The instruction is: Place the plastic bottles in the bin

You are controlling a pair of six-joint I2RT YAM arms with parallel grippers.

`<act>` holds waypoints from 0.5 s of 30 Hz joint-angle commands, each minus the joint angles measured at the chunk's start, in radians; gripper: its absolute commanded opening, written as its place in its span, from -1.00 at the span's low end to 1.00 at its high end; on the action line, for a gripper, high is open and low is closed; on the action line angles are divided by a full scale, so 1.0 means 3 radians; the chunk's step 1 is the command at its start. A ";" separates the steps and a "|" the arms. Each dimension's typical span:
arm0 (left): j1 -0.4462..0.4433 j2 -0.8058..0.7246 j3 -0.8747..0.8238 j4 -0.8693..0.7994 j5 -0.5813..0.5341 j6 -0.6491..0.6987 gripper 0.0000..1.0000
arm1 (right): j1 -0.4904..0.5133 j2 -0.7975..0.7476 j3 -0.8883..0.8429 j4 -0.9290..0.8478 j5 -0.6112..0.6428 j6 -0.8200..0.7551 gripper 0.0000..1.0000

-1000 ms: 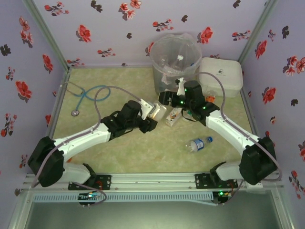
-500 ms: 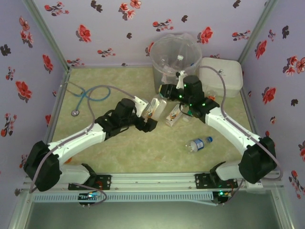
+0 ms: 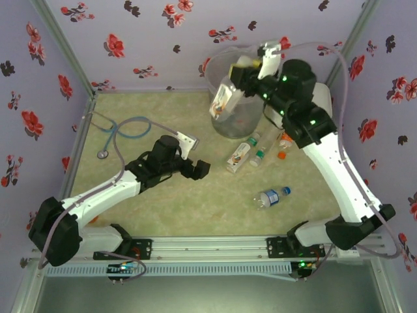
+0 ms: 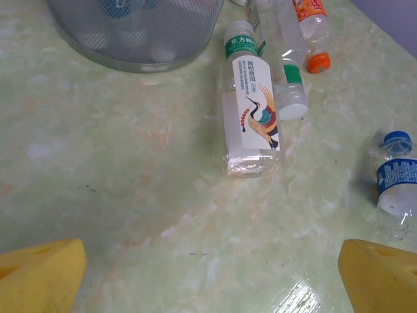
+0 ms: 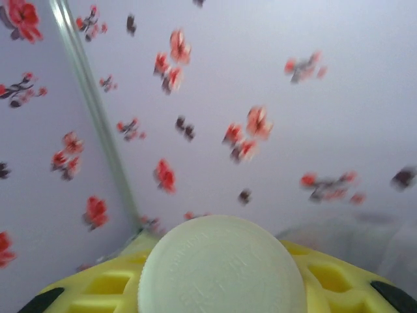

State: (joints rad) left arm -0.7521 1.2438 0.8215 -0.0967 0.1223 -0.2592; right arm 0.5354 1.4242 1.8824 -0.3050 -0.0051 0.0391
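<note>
My right gripper [image 3: 240, 73] is raised at the near-left rim of the bin [image 3: 251, 114], shut on a red-white labelled plastic bottle [image 3: 224, 99] that hangs beside the rim. In the right wrist view the bottle's white cap [image 5: 221, 267] sits between the yellow fingers [image 5: 85, 287]. My left gripper [image 3: 197, 168] is low over the table, open and empty, its yellow fingertips [image 4: 39, 274] wide apart. Ahead of it lie a crane-labelled bottle [image 4: 251, 111], a green-banded one [image 4: 287, 72], an orange-capped one [image 4: 313, 26] and a blue-capped one [image 4: 396, 176]. Several bottles show through the bin wall.
A blue-tubed stethoscope [image 3: 120, 127] lies at the far left of the table. The blue-capped bottle [image 3: 272, 197] lies apart, nearer the front right. The bin's base [image 4: 137, 32] stands just beyond the loose bottles. Flowered walls close in the back and sides.
The bottle passed from my left gripper to my right. The right arm lifted it up to the bin's rim, and the left gripper opened and drew back slightly.
</note>
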 commanded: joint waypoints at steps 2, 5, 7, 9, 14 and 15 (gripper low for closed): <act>0.0027 -0.0065 0.0008 0.0089 -0.0079 -0.0223 1.00 | -0.0243 0.0520 0.0357 0.0088 0.0365 -0.0575 -1.00; 0.0027 -0.0088 -0.0013 0.0047 -0.0110 -0.0261 0.99 | -0.0425 0.0899 0.0695 0.0063 0.0394 -0.0568 -1.00; 0.0027 -0.0121 -0.0017 -0.0030 -0.0135 -0.0261 1.00 | -0.0513 0.1125 0.0894 -0.0003 0.0354 -0.0498 -1.00; 0.0027 -0.0174 -0.0047 -0.0097 -0.0171 -0.0268 1.00 | -0.0592 0.1378 0.1109 -0.0161 0.0231 -0.0374 -1.00; 0.0024 -0.0310 -0.0139 -0.0169 -0.0213 -0.0322 1.00 | -0.0714 0.1788 0.1211 -0.0389 -0.0365 -0.0133 -1.00; 0.0027 -0.0335 -0.0159 -0.0170 -0.0224 -0.0332 1.00 | -0.0733 0.1838 0.1170 -0.0394 -0.0460 -0.0068 -1.00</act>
State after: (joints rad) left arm -0.7513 1.1740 0.7990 -0.1200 0.0807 -0.3351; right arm 0.3294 1.9579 2.2101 -0.3958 -0.0151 -0.0437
